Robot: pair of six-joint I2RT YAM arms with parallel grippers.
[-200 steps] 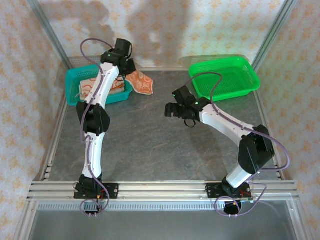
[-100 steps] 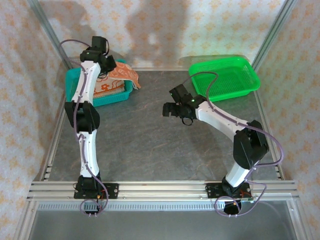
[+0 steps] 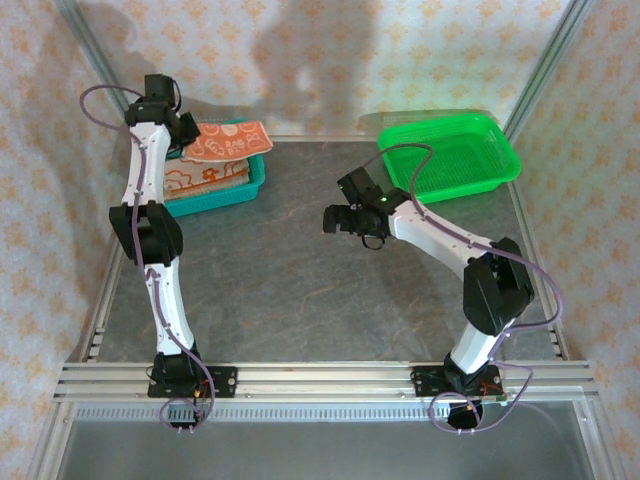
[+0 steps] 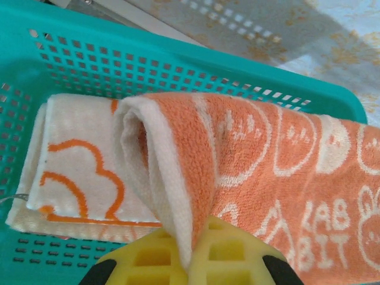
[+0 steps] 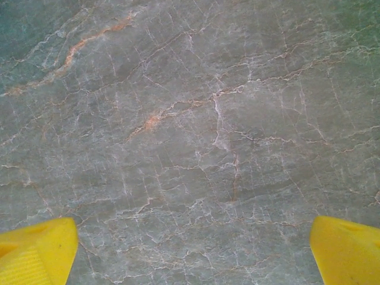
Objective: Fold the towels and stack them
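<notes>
Orange towel (image 4: 255, 154) in left claw (image 4: 189, 252)

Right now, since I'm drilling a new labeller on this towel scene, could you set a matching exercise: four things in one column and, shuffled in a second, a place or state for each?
Things:
1. orange towel
2. cream towel
3. green basket
4. right gripper

Places or states:
A. open above the bare table
B. lying flat at the bottom of the teal basket
C. pinched in the shut left gripper
D. at the table's far right corner

Pairs: 1-C, 2-B, 3-D, 4-A
</notes>
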